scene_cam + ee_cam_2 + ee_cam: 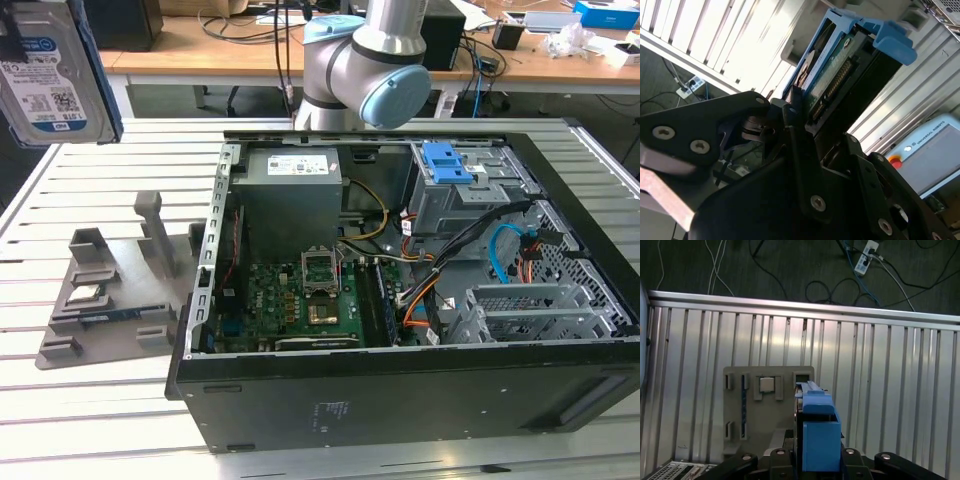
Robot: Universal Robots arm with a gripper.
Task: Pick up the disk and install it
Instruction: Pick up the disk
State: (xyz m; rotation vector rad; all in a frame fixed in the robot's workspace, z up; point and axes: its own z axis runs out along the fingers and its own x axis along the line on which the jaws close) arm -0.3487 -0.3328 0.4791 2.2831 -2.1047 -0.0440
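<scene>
Currently the gripper (802, 117) is clamping one end of the disk (50, 75) — hanging at the exterior view's upper left, apart from the open case (400, 400) — so a tilt or slip may be looming.

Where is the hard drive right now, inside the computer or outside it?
Outside. The disk is clamped in the gripper and held up at the exterior view's left, apart from the open computer case.

Blue-framed disk (817, 432) in tool (816, 456) over grey fixture (757, 412), slatted table (890, 390)
</scene>
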